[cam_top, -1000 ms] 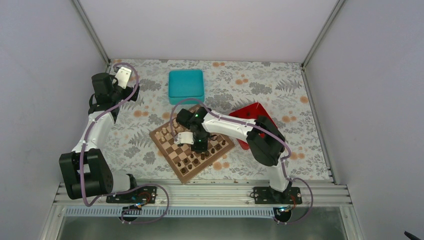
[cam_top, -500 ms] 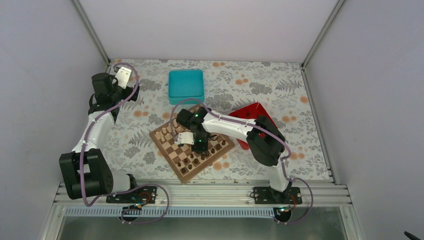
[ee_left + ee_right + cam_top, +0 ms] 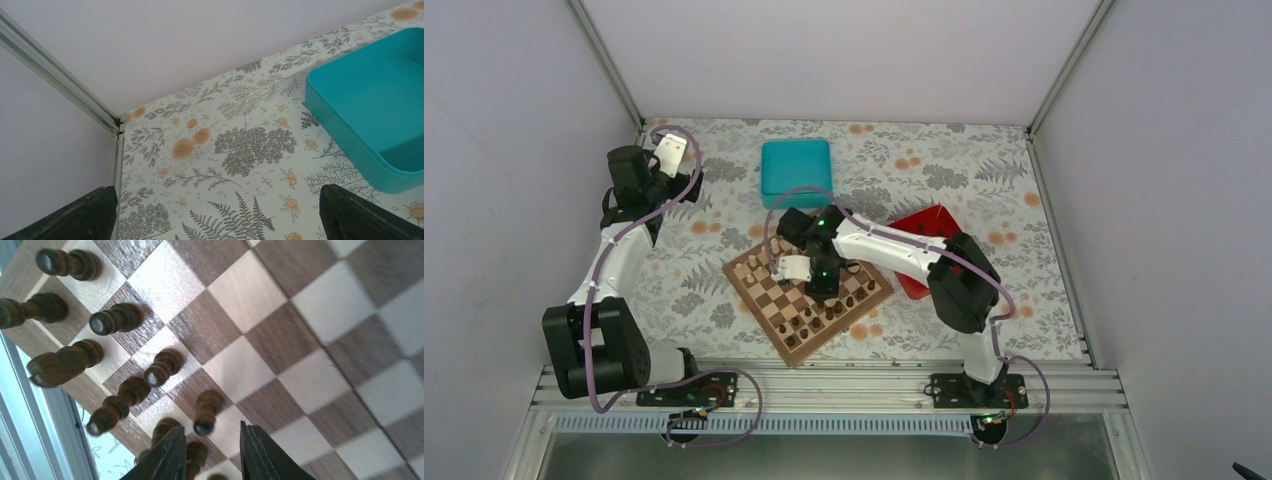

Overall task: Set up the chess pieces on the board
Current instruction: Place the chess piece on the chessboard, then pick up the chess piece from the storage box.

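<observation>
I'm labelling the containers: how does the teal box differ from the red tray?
The teal box lies beyond the board, square to the table; the red tray lies right of the board, turned corner-on. The teal box shows whole; the red tray is partly hidden by the right arm. Both are square and lie on the table.

At the lower edge of the right wrist view the right gripper (image 3: 212, 432) is cut off, only 2 fingertips showing; a dark piece (image 3: 196, 454) between them is half hidden; the board (image 3: 320, 340) blurs toward the right; in the top view the chess pieces (image 3: 832, 310) are too small to name.
</observation>
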`<state>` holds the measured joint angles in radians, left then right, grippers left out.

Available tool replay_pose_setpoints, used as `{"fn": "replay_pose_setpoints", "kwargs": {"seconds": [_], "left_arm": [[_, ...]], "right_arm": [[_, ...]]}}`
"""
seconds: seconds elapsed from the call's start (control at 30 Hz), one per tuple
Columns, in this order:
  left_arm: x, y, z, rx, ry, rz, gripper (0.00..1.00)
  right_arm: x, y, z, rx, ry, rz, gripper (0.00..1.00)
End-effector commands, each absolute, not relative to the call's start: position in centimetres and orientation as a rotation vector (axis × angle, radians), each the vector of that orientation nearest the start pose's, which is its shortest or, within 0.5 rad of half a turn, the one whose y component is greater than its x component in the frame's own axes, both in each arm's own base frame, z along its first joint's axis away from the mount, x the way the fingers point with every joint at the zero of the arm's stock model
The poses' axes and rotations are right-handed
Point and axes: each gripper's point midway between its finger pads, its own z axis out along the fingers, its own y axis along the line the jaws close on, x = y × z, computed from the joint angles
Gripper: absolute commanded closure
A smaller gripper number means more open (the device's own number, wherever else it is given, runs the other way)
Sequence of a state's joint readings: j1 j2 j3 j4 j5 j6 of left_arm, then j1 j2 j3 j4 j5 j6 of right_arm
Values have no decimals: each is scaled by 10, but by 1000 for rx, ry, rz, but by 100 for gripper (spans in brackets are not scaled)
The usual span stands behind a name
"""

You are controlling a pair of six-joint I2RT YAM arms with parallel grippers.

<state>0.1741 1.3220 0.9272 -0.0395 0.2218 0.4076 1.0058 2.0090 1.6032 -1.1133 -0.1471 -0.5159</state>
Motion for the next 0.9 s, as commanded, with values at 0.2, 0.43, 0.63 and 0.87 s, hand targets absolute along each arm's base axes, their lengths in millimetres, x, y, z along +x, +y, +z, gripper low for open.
{"fn": "replay_pose_setpoints", "kwargs": {"seconds": [0.2, 0.43, 0.63, 0.87], "left_arm": [[424, 37, 238, 374, 1928, 151, 0], [424, 37, 239, 373, 1926, 149, 0], [423, 36, 239, 373, 1928, 144, 0], [422, 35, 242, 378, 1918, 146, 0]], "right_arm": [[274, 290, 161, -1786, 2263, 185, 67], [339, 186, 144, -1487, 2453, 29, 62], [361, 131, 104, -1340, 2584, -19, 60], [383, 94, 76, -1215, 2652, -44, 56]]}}
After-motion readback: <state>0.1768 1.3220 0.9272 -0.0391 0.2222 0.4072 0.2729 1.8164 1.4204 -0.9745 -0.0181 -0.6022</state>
